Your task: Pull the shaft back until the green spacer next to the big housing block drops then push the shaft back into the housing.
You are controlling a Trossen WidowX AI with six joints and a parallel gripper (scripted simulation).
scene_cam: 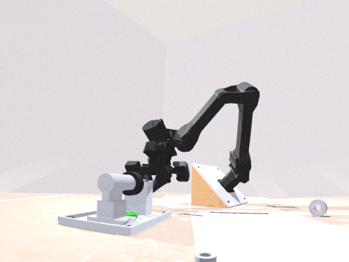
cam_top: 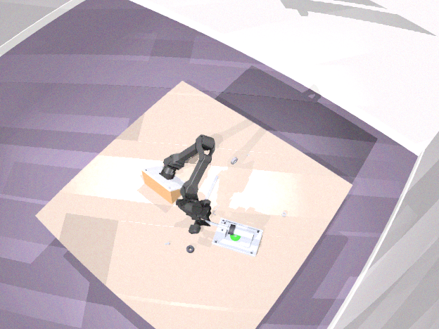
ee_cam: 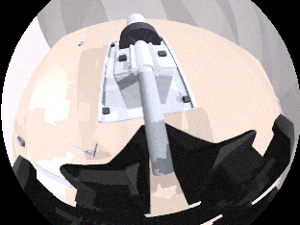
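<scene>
My gripper (cam_top: 207, 222) (ee_cam: 152, 127) is shut on the free end of the light grey shaft (cam_top: 214, 224) (ee_cam: 152, 103). The shaft runs through the near support block (scene_cam: 145, 199) (ee_cam: 144, 57) towards the big housing block (cam_top: 245, 233) (scene_cam: 112, 184). A black spacer (cam_top: 232, 229) (scene_cam: 139, 183) (ee_cam: 139, 36) sits up at shaft height, between the support and the housing, close to the housing. The green spacer (cam_top: 235, 237) (scene_cam: 131, 214) lies low, off the shaft, on the fixture's base within its rim. It is hidden in the wrist view.
The white fixture base (cam_top: 230, 249) (scene_cam: 93, 226) has a raised rim. A grey ring (cam_top: 233, 160) (scene_cam: 317, 207), a dark ring (cam_top: 190, 249), a small ring (cam_top: 284, 213) (scene_cam: 205, 257) and a thin rod (cam_top: 212, 186) (scene_cam: 239, 213) lie around. The arm stands on an orange-sided wedge (cam_top: 159, 187) (scene_cam: 207, 191).
</scene>
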